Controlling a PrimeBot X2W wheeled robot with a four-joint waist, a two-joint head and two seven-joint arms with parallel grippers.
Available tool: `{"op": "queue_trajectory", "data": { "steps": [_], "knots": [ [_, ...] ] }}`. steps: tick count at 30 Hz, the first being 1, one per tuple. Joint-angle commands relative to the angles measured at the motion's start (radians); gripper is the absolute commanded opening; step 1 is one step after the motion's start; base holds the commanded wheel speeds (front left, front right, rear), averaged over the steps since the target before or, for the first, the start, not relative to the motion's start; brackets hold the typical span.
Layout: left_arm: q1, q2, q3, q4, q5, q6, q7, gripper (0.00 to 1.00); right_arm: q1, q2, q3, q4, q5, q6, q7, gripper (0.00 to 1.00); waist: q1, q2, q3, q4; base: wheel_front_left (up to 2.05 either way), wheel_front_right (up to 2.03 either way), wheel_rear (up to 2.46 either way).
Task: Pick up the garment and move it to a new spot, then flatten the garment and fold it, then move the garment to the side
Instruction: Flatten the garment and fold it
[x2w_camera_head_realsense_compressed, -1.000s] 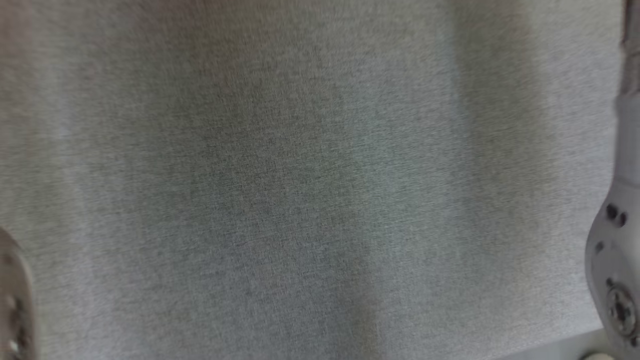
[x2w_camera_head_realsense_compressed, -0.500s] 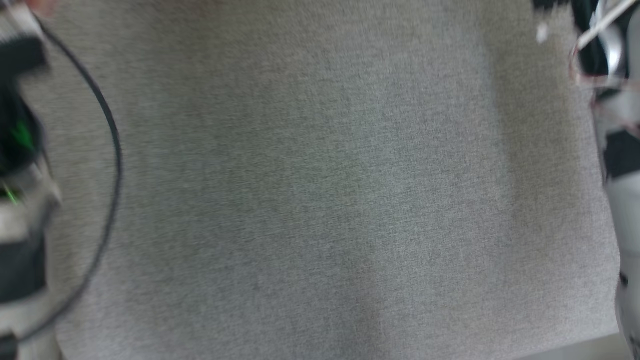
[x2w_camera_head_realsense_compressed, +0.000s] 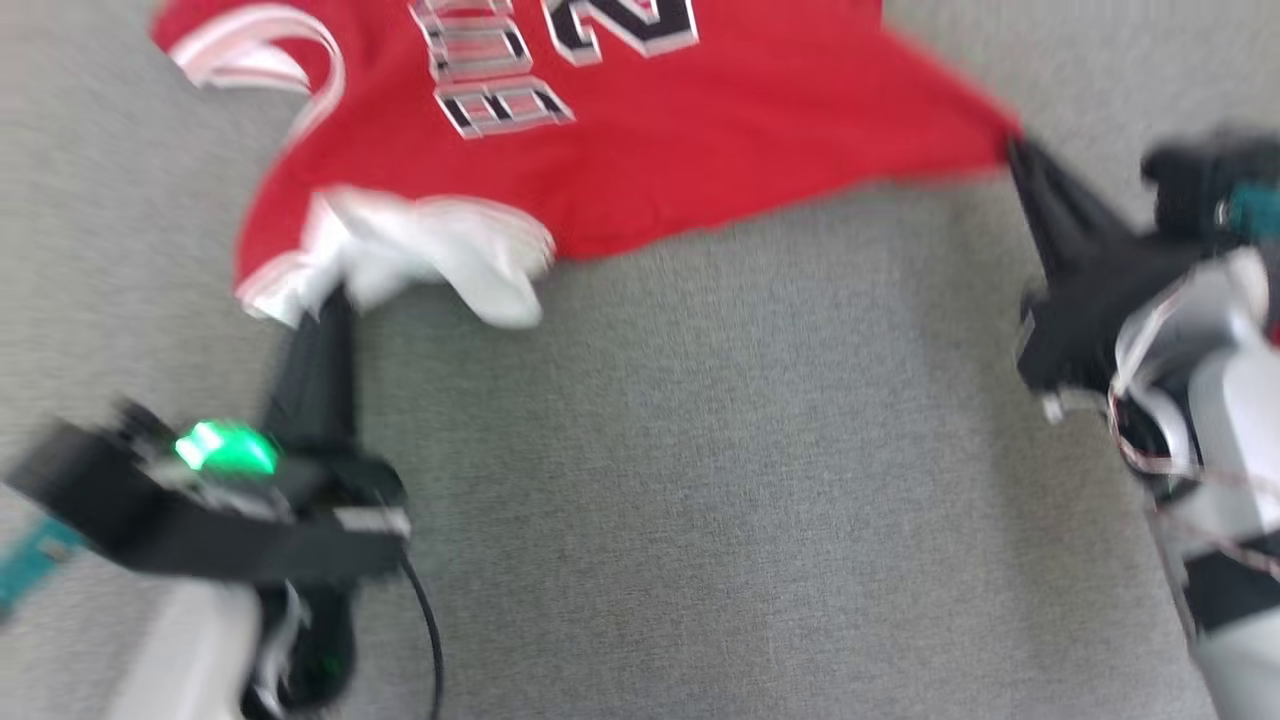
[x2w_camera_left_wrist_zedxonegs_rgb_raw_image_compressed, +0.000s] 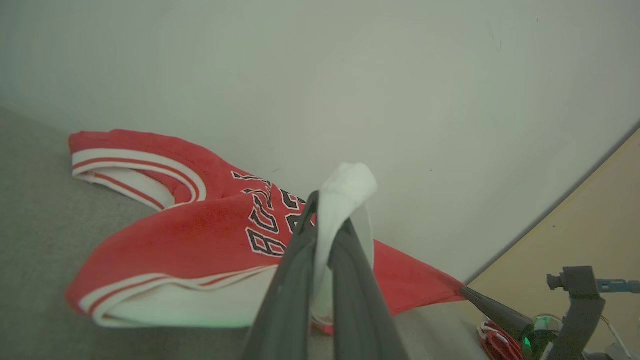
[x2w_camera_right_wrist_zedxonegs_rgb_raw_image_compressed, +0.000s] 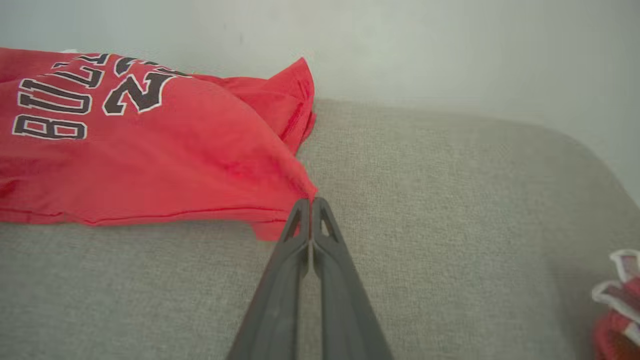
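Note:
The garment (x2w_camera_head_realsense_compressed: 650, 150) is a red basketball jersey with white trim and black lettering, lying on grey fabric at the top of the head view. My left gripper (x2w_camera_head_realsense_compressed: 335, 300) is shut on its white-edged left end; in the left wrist view the white cloth (x2w_camera_left_wrist_zedxonegs_rgb_raw_image_compressed: 345, 185) bunches between the fingers of the left gripper (x2w_camera_left_wrist_zedxonegs_rgb_raw_image_compressed: 325, 225), which lift that end. My right gripper (x2w_camera_head_realsense_compressed: 1012, 145) is shut on the red right corner. In the right wrist view the right gripper (x2w_camera_right_wrist_zedxonegs_rgb_raw_image_compressed: 311, 201) pinches the corner of the garment (x2w_camera_right_wrist_zedxonegs_rgb_raw_image_compressed: 150, 165) just above the surface.
The grey upholstered surface (x2w_camera_head_realsense_compressed: 750, 480) spreads below the garment and ends at a pale wall (x2w_camera_right_wrist_zedxonegs_rgb_raw_image_compressed: 400, 40) behind it. Another red and white cloth (x2w_camera_right_wrist_zedxonegs_rgb_raw_image_compressed: 617, 300) lies at the right edge. A tan panel (x2w_camera_left_wrist_zedxonegs_rgb_raw_image_compressed: 575, 225) stands to the right. A black cable (x2w_camera_head_realsense_compressed: 425, 620) hangs by my left wrist.
The head view has shifted: it held blurred bare grey fabric with arm parts at the edges, and now the jersey and both shut grippers are in it.

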Motion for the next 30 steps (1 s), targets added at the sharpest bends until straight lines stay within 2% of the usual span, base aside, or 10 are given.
{"op": "queue_trajectory", "data": {
  "steps": [1, 6, 15, 20, 30],
  "knots": [
    [0.043, 0.010, -0.024, 0.004, -0.021, -0.002, 0.002, 0.00, 0.050, -0.007, -0.019, -0.010, 0.007, -0.003, 0.018, 0.00, 0.0003, 0.0002, -0.128, 0.048, 0.00, 0.00, 0.00],
    [0.146, 0.033, -0.086, 0.038, -0.090, -0.002, 0.023, 0.00, 0.180, -0.007, -0.053, -0.028, 0.005, -0.003, 0.093, 0.00, 0.0003, 0.0002, -0.218, 0.063, 0.00, 0.00, 0.00],
    [0.309, 0.068, -0.095, 0.050, -0.297, -0.001, 0.163, 0.00, 0.357, -0.015, -0.095, -0.056, -0.022, -0.003, 0.216, 0.00, 0.0003, 0.0002, -0.327, 0.088, 0.00, 0.00, 0.00],
    [0.365, 0.091, -0.086, 0.042, -0.342, 0.000, 0.189, 0.00, 0.451, -0.018, -0.134, -0.077, -0.017, -0.003, 0.283, 0.00, 0.0003, 0.0002, -0.352, 0.104, 0.00, 0.00, 0.00],
    [0.462, 0.136, -0.092, 0.069, -0.381, 0.059, 0.255, 0.00, 0.644, 0.031, -0.208, -0.209, -0.029, -0.003, 0.422, 0.00, 0.0003, 0.0002, -0.362, 0.110, 0.00, 0.00, 0.00]
  ]
}}
